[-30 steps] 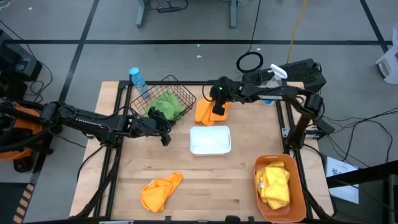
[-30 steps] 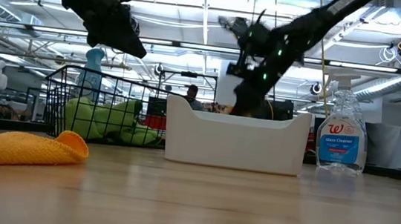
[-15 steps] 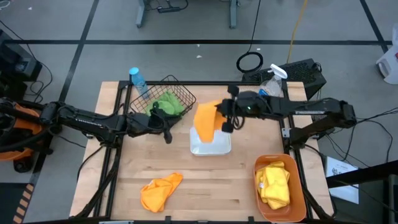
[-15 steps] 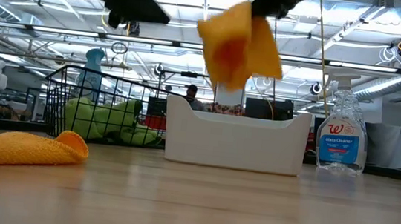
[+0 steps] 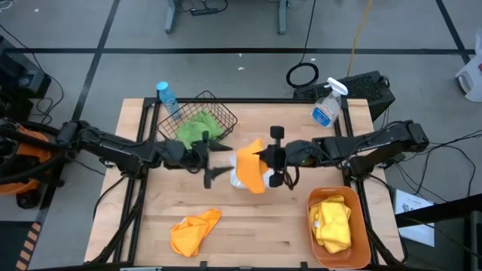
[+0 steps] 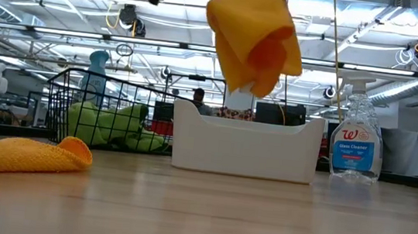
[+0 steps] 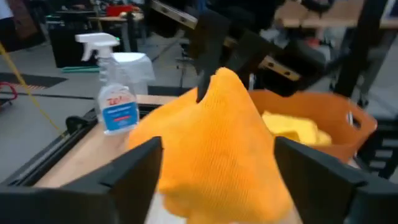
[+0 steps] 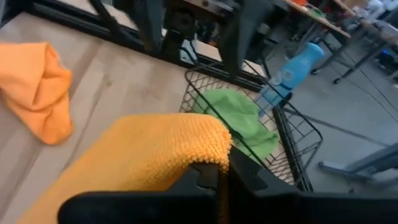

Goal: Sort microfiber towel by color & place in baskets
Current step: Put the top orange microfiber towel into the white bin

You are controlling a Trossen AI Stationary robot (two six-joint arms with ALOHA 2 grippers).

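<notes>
The right gripper (image 5: pixel 273 159) is clamped on an orange microfiber towel (image 5: pixel 251 165), holding it in the air above the white tray (image 6: pixel 247 143); in the low view the cloth hangs folded from above, its lower edge just over the tray's rim and clear of it. The fingers (image 8: pixel 214 180) pinch the towel's upper edge, with the rest of the cloth draped down ahead of them.

The left gripper (image 5: pixel 215 160) is just beside that towel on the side toward the wire basket (image 5: pixel 218 114), raised off the table, with its two fingers (image 7: pixel 134 171) spread wide apart and nothing between them. In its wrist view the held orange towel fills the gap ahead of the open fingers, close but not gripped.

Outward from there, the black wire basket holds green cloth (image 5: pixel 199 126), with a blue bottle (image 5: pixel 166 96) standing by its far corner. A second orange towel (image 5: pixel 193 230) lies crumpled on the wooden table (image 5: pixel 271 218) near the front edge, well apart from both grippers. The orange tub (image 5: pixel 356 235) at the right front corner contains yellow cloth (image 5: pixel 333 221). A clear spray bottle (image 5: pixel 327 108) stands at the far right of the table.
</notes>
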